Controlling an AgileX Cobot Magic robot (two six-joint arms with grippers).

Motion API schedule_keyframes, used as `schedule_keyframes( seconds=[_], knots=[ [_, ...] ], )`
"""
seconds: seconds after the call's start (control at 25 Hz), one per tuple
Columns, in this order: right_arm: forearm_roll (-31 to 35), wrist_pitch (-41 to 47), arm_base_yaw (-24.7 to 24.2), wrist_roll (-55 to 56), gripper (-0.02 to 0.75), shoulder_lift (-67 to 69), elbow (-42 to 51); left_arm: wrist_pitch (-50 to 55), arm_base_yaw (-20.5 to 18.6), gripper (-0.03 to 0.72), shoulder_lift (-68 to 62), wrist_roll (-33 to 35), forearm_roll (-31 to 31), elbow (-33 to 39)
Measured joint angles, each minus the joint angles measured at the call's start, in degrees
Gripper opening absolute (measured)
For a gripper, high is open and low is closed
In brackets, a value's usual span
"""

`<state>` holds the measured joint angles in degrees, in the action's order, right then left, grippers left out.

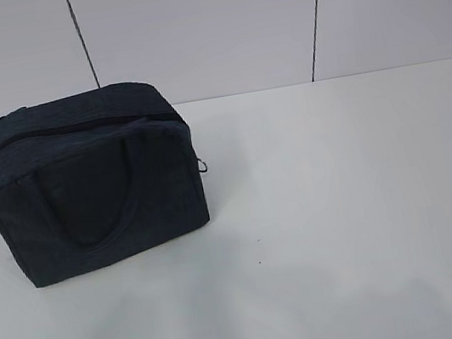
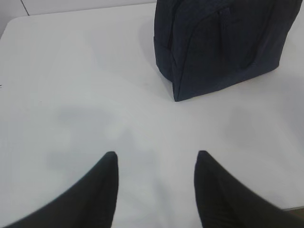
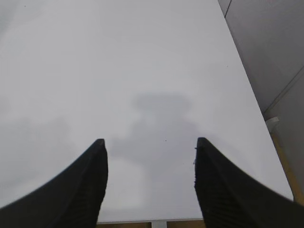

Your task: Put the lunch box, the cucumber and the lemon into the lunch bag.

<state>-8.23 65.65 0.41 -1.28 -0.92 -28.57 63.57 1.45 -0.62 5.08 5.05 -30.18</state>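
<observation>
Dark navy lunch bag (image 1: 95,186), plain white table (image 1: 343,202)

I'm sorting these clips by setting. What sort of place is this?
Probably a lab or test bench: a bare white table, plain panelled wall, and only a navy lunch bag set out.

One lunch bag (image 1: 95,186) near the surface's (image 1: 343,202) far left edge, and two end effectors: left (image 2: 156,159), right (image 3: 149,145)
</observation>
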Motion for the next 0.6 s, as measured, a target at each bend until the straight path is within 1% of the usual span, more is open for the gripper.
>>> schedule_keyframes(
  seconds=[0.36, 0.6],
  knots=[
    [-0.13, 0.00, 0.00, 0.00, 0.450, 0.00, 0.00, 0.00, 0.00, 0.383, 0.00, 0.00, 0.00, 0.00],
    [-0.13, 0.00, 0.00, 0.00, 0.450, 0.00, 0.00, 0.00, 0.00, 0.362, 0.00, 0.00, 0.00, 0.00]
  ],
)
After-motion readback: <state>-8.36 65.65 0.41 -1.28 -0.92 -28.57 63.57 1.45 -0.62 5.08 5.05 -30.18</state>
